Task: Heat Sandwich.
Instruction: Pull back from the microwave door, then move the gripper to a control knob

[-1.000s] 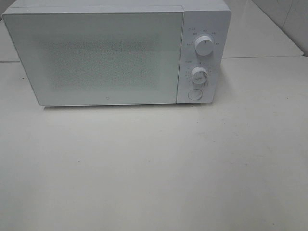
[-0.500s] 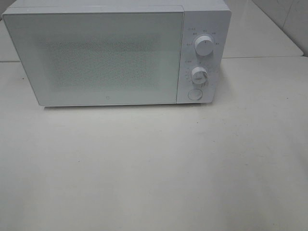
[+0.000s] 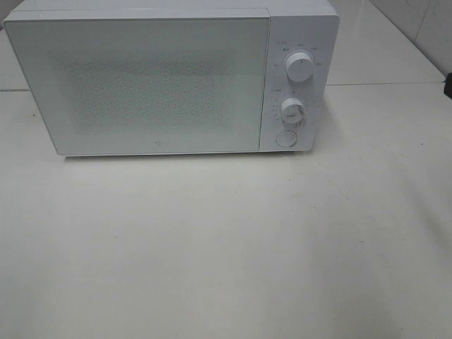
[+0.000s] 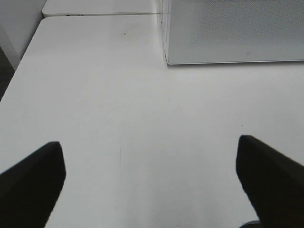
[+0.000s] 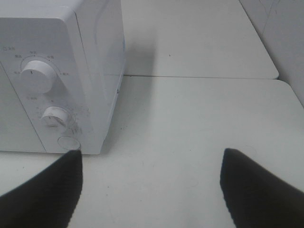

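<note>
Pincers apart and empty, your left gripper and right gripper face a shut microwave; no sandwich shows, so you cannot judge progress.

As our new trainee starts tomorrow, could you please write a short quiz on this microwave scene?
1. True or false: the door of the microwave stands open.
2. How many dials sit above the round button? A one, B two, C three.
3. What do the left gripper and the right gripper hold?
Key: 1 false, it is shut. 2 B. 3 Nothing: both are open and empty, and no sandwich is in view.
</note>
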You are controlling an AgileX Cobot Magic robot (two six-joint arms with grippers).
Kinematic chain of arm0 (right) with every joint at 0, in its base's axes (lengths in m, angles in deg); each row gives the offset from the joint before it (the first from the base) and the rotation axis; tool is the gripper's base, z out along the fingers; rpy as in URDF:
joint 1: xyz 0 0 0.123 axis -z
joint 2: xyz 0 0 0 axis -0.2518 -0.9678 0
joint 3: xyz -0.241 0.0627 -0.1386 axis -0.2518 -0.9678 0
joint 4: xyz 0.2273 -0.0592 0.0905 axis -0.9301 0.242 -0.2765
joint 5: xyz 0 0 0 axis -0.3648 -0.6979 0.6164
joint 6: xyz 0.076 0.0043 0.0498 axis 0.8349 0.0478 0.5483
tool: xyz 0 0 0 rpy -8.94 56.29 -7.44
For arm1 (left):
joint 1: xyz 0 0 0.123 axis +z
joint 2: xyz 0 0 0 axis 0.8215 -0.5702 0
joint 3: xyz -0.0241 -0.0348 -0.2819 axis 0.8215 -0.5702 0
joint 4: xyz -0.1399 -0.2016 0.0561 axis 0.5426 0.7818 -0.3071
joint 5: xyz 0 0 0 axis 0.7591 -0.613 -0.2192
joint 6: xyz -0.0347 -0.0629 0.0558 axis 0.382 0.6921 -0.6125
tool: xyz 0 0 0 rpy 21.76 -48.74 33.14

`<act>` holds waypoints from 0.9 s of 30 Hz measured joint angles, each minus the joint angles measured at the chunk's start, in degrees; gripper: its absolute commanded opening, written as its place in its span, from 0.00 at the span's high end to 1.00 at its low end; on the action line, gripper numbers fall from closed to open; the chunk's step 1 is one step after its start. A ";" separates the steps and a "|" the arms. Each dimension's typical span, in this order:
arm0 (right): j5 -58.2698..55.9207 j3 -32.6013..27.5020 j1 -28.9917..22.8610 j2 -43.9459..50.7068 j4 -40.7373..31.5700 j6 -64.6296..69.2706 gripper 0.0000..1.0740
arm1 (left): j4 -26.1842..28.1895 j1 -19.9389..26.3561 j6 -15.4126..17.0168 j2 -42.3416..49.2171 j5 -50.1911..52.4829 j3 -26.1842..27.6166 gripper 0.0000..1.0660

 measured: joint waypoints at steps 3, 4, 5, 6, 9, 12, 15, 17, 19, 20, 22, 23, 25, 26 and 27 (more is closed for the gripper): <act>4.76 0.00 0.00 -3.78 -0.17 0.00 0.29 | 0.00 0.00 0.00 0.00 0.00 0.00 0.14; 6.19 0.00 0.00 -5.10 -0.17 0.00 0.29 | 0.00 0.00 0.00 0.00 0.00 0.00 0.14; 8.08 0.00 0.00 -6.19 -0.17 0.00 0.29 | 0.00 0.00 0.00 0.00 0.00 0.00 0.14; 8.08 0.00 0.00 -6.19 -0.17 0.00 0.29 | 0.00 0.00 0.00 0.00 0.00 0.00 0.14; 15.53 0.00 0.00 -11.12 -0.17 0.00 0.29 | 0.00 0.00 0.00 0.00 0.00 0.00 0.14; 21.31 0.00 0.00 -14.50 -0.17 0.00 0.29 | 0.00 0.00 0.00 0.00 0.00 0.00 0.14; 27.27 0.00 0.00 -17.99 -0.17 0.00 0.29 | 0.00 0.00 0.00 0.00 0.00 0.00 0.14; 27.96 0.00 0.00 -18.68 -0.17 0.00 0.29 | 0.00 0.00 0.00 0.00 0.00 0.00 0.14; 30.25 -0.17 0.00 -20.11 -0.17 0.00 0.29 | 0.00 0.00 0.00 0.00 0.00 0.00 0.14; 31.51 -0.63 0.00 -20.63 -0.17 0.00 0.29 | 0.00 0.00 0.00 0.00 0.00 0.00 0.14; 34.72 -1.49 0.00 -21.83 -0.17 0.00 0.29 | 0.00 0.00 0.00 0.00 0.00 0.00 0.14; 36.33 -2.01 0.00 -22.46 -0.23 0.00 0.29 | 0.00 0.00 0.00 0.00 0.00 0.00 0.14; 39.02 -2.92 -0.40 -23.66 -1.20 0.00 0.29 | 0.00 0.00 0.00 0.00 0.00 0.00 0.14; 41.48 -3.61 -1.83 -24.75 -3.61 -0.23 0.29 | 0.00 0.00 0.00 0.00 0.00 0.00 0.14; 41.48 -3.61 -1.83 -24.75 -3.61 -0.23 0.29 | 0.00 0.00 0.00 0.00 0.00 0.00 0.14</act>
